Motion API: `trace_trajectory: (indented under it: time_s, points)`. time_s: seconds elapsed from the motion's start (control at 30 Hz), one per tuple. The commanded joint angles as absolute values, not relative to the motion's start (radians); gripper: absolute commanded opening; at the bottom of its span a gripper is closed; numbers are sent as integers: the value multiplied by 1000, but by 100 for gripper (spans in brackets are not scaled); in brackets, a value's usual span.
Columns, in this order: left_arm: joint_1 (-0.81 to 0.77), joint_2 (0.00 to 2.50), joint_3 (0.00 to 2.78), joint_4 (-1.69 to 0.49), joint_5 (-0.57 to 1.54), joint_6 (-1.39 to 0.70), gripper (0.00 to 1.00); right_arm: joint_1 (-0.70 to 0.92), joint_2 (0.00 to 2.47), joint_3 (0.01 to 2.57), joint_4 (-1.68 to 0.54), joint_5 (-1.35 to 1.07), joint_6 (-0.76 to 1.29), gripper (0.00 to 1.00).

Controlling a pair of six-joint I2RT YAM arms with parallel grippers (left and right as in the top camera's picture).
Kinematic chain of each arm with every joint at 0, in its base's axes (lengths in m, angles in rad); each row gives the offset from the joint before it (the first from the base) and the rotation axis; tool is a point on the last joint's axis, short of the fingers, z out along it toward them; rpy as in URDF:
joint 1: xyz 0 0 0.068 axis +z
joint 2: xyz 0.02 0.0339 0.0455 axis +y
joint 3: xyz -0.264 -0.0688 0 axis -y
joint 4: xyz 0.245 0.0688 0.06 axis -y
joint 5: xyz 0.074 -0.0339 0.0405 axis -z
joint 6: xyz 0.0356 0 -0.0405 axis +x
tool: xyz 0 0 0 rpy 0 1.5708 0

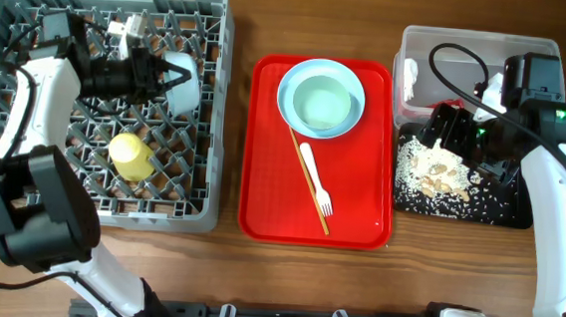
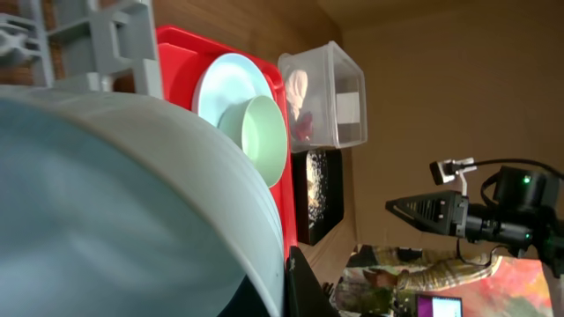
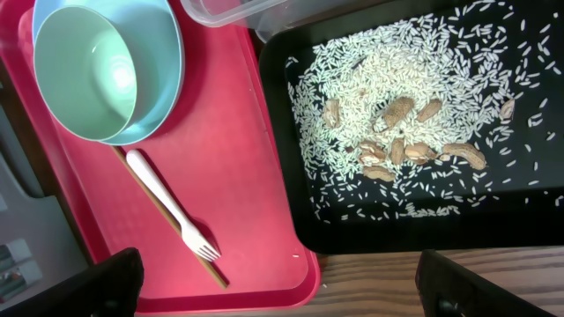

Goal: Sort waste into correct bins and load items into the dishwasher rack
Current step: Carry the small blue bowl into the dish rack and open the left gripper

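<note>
Overhead: brown wood table (image 1: 248,16) w/ grey rack (image 1: 159,213), red tray (image 1: 272,178).

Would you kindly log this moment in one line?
left end effector: holds bowl over rack; right end effector: open above black tray; yellow cup: racked

Pretty much everything here is plastic: the red tray (image 1: 360,204) is smooth and glossy, the dishwasher rack (image 1: 159,215) is a dull grey moulded sort, the clear tub (image 1: 471,40) is see-through but a bit cloudy, and the black tray (image 1: 489,208) is matt under dry white grains (image 3: 388,79). The plate (image 1: 291,79), the bowl (image 1: 324,105) on it, the second bowl (image 1: 181,83) and the yellow cup (image 1: 130,156) look smooth with a soft sheen, same as the white plastic fork (image 1: 314,176). Only the chopstick (image 3: 217,276) and the table (image 1: 253,17) are wood, matt, the tabletop showing grain.
</note>
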State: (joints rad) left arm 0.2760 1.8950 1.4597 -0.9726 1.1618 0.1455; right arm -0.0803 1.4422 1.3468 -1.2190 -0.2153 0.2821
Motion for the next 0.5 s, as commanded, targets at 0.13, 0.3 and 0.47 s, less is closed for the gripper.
trace_trajectory:
  time_s: [0.13,0.3,0.47]
  points:
    - [337,1929,1459,-1089,957,157,4,-82,1430,1353,-1220,-198,265,100]
    - [347,1928,1459,-1146,820,157,17,-82,1431,1353,-1221,-198,266,100]
    - [364,1928,1459,-1190,817,157,56,-82,1431,1353,-1221,-198,265,100]
